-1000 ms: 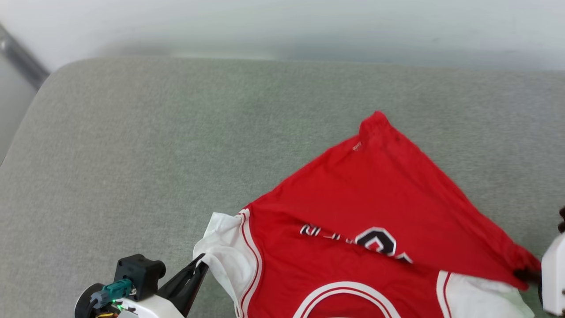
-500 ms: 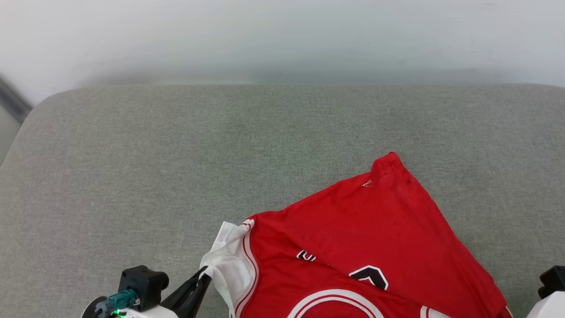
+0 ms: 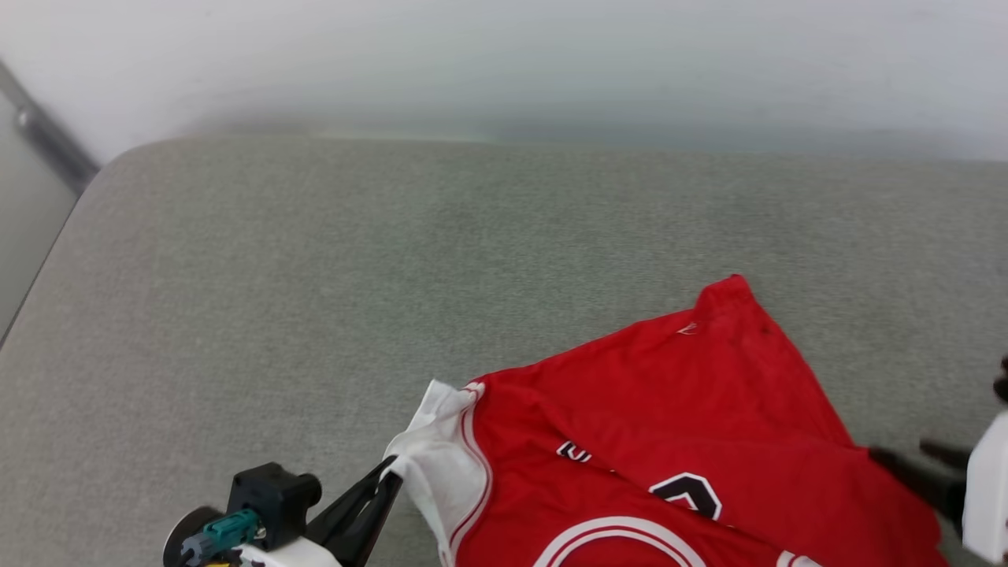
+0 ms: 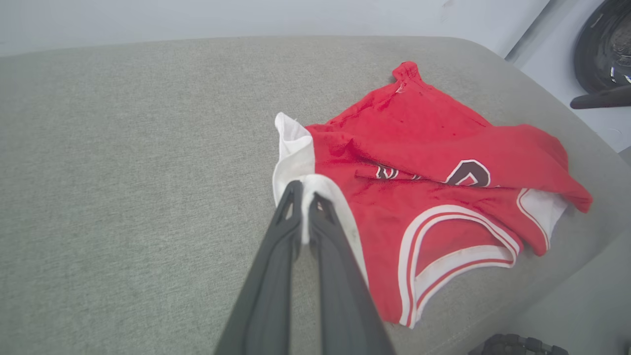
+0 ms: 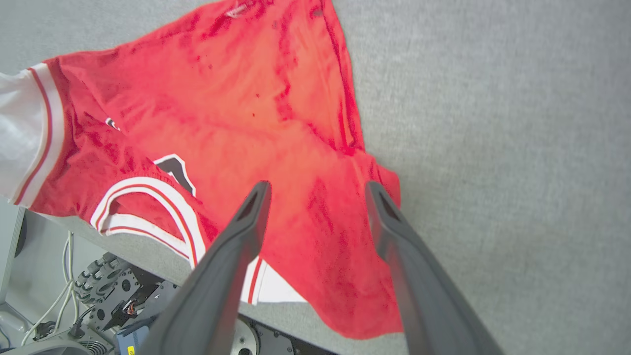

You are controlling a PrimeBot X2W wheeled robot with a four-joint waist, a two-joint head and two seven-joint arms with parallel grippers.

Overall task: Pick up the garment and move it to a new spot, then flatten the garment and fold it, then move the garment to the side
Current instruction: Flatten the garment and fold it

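Right now your left tool (image 3: 390, 468) is pressed together on the white sleeve (image 3: 437, 465) of the garment (image 3: 669, 394), at about 7 o'clock in the head view. That pinch looks meant to anchor this corner so the cloth can be drawn flat against it.

Your right tool (image 5: 318, 190) stands spread and grips nothing. It is poised over the red cloth at about 4 o'clock, likely so it can take a fresh hold on that side.

The garment lies on the grey bench (image 3: 315, 276), at about 5 o'clock of it, close to the near edge. It is not flat: a red flap (image 3: 732, 378) is doubled over the body and hides part of the print (image 3: 689, 492).

As for heading, the collar (image 3: 622, 535) sits at 6 o'clock toward you, and the hem corner (image 3: 728, 291) peaks toward 12 to 1 o'clock. The collar-to-hem axis runs roughly 6 to 12, tilted slightly clockwise, and the sleeve line runs about 8 to 4.
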